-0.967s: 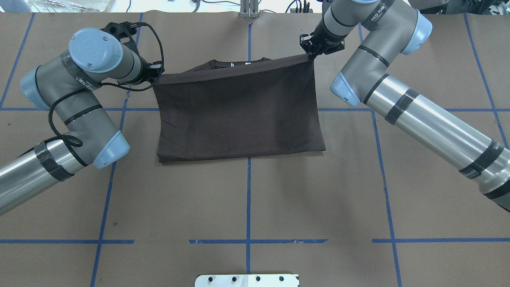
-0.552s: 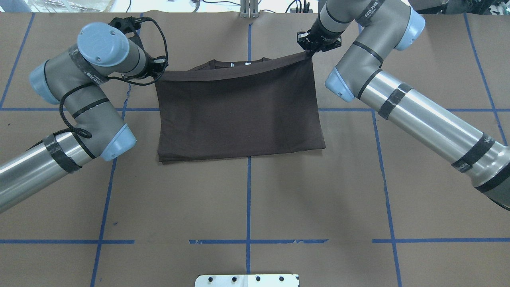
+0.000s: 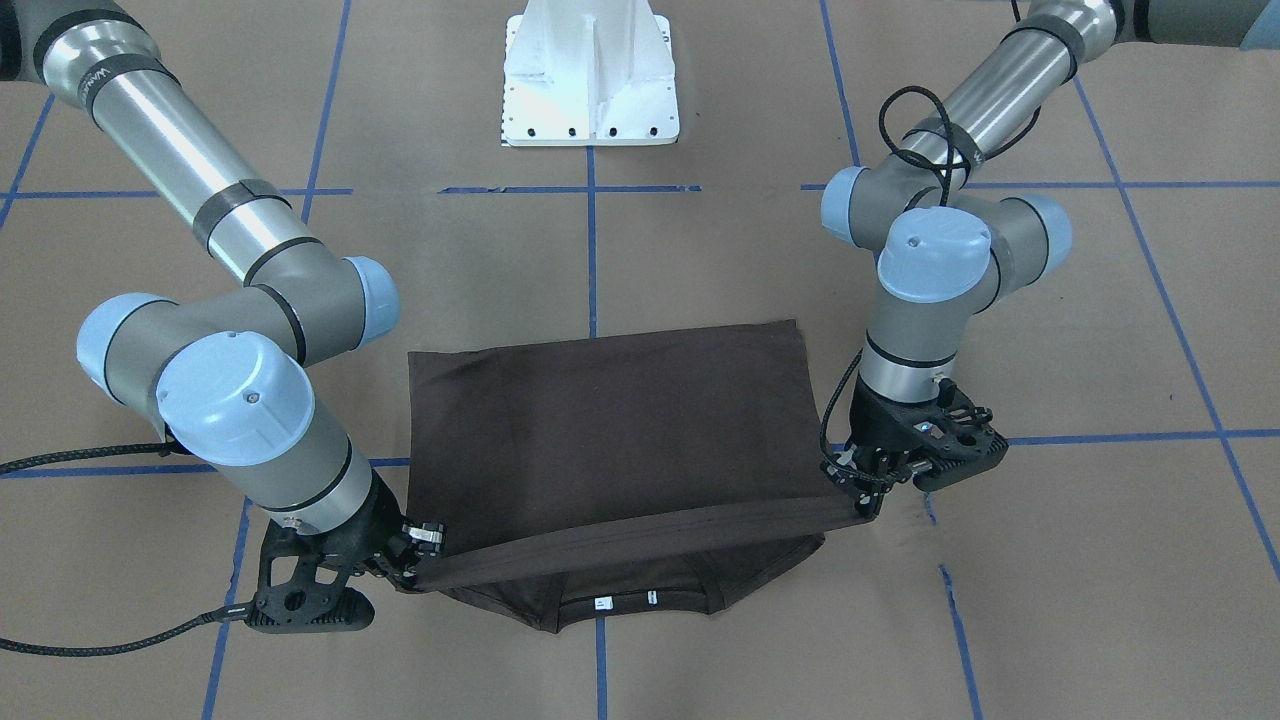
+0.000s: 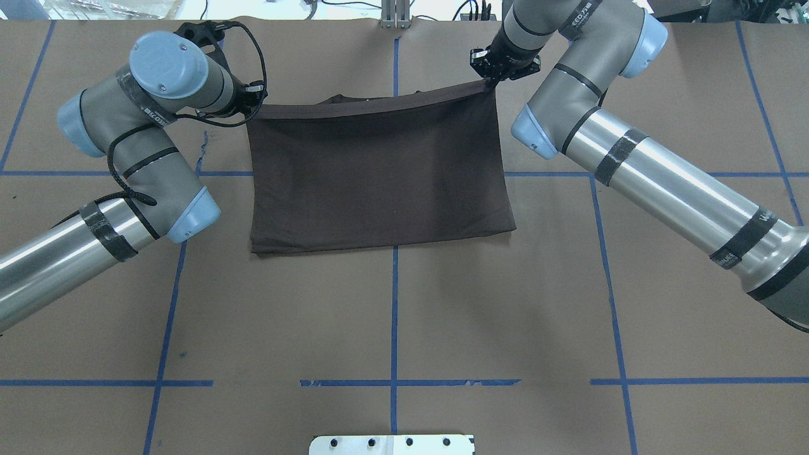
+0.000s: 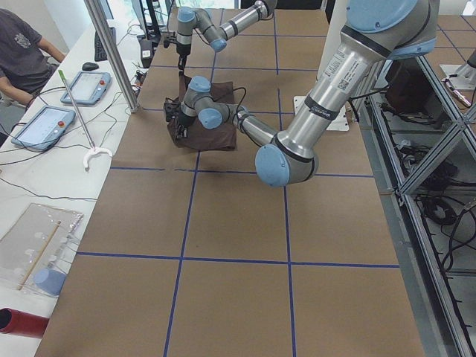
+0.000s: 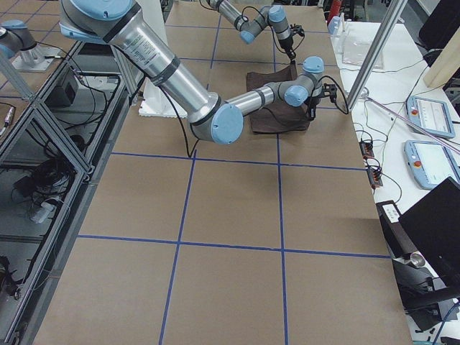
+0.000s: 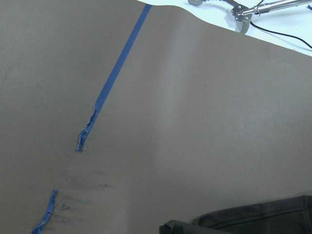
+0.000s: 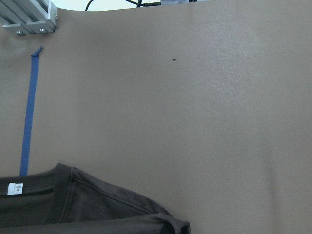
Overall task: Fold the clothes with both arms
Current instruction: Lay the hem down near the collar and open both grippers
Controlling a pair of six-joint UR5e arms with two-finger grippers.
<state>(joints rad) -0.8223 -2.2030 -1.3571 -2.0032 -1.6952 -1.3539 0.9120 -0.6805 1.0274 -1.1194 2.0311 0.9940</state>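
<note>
The dark brown T-shirt (image 4: 379, 170) lies folded across the far middle of the table, the near middle in the front view (image 3: 610, 420). My left gripper (image 4: 255, 101) is shut on the left corner of its top layer; in the front view it is on the right (image 3: 868, 500). My right gripper (image 4: 490, 81) is shut on the right corner, on the left in the front view (image 3: 412, 570). The held edge is stretched taut between them, slightly above the collar (image 3: 600, 600) with its white tags (image 8: 14, 187). From overhead the collar is almost covered.
The table is covered in brown paper with blue tape lines (image 4: 394, 316). The white pedestal base (image 3: 590, 80) stands at the robot's side. A metal bracket (image 4: 395, 16) sits at the far edge, close beyond the grippers. An operator (image 5: 22, 52) sits at a side table.
Both grippers have moved toward the table's far edge, carrying the taut shirt edge over the collar. The collar was plainly visible from overhead before and is now almost hidden.
</note>
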